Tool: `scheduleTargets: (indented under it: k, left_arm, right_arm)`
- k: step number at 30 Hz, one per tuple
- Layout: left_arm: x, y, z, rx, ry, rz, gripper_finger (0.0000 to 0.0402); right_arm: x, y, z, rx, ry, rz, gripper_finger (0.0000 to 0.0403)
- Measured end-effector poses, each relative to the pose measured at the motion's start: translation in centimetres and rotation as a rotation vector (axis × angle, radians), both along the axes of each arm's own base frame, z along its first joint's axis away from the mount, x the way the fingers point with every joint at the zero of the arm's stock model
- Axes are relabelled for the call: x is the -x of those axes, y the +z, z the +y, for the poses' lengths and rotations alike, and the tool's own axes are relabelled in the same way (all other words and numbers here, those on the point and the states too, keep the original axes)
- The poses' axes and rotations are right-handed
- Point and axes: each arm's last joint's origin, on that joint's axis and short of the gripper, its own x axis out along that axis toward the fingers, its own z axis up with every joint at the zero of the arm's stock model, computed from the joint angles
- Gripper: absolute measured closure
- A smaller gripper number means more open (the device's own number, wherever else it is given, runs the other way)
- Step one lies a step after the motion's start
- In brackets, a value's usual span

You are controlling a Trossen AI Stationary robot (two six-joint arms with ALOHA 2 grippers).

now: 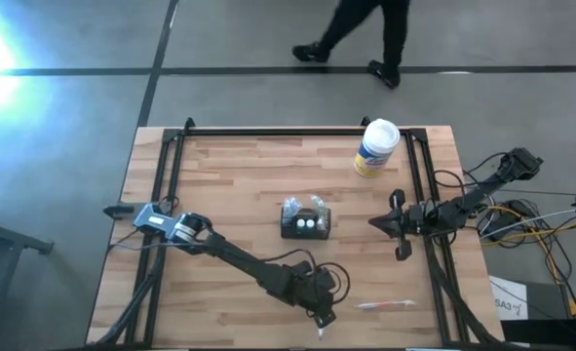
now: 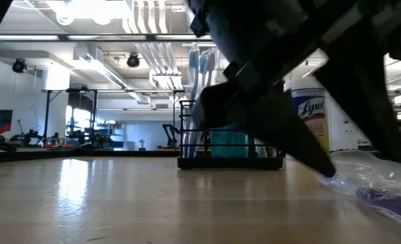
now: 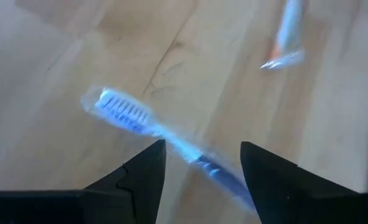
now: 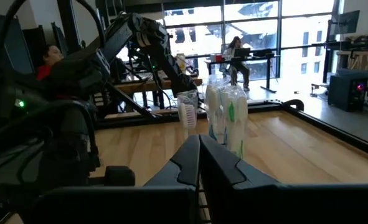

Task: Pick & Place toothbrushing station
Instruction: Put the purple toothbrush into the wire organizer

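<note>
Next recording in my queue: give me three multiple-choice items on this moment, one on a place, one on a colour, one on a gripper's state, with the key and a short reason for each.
1. Where does the white canister stand?
A. near the far right corner of the table
B. at the near left corner
C. in the table's middle

2. What colour are the bristles of the wrapped toothbrush below the left gripper?
A. red
B. blue
C. black

3. How are the fingers of the right gripper?
A. wide apart
B. shut together, holding nothing
C. shut on the toothbrushing station

Key: 1 A, the high view shows the canister by the far right corner. 2 B, the left wrist view shows blue bristles. 3 B, the right wrist view shows its fingers meeting, with nothing between them.
</note>
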Motion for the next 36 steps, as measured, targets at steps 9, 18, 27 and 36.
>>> scheduleTargets:
  k: [9,18,27,36]
  left_arm:
    - [0.3,-0.7,0.3,-0.015,0.005,0.023,0.0193]
    - [0.6,-1.8,0.4,-0.021,0.011,0.012,0.0213]
    - [0.5,-1.8,0.2,-0.025,-0.022,0.003,0.0381]
    - [1.2,0.6,-1.2,-0.025,-0.164,-0.062,0.0397]
  right_arm:
    - [0.0,0.0,0.0,0.0,-0.001,0.0,0.0394]
    - [0.0,-0.1,0.0,-0.004,0.0,0.006,0.0394]
    - [0.0,-0.1,0.0,-0.003,0.0,0.006,0.0394]
    - [0.0,-0.1,0.0,-0.001,0.0,0.008,0.0394]
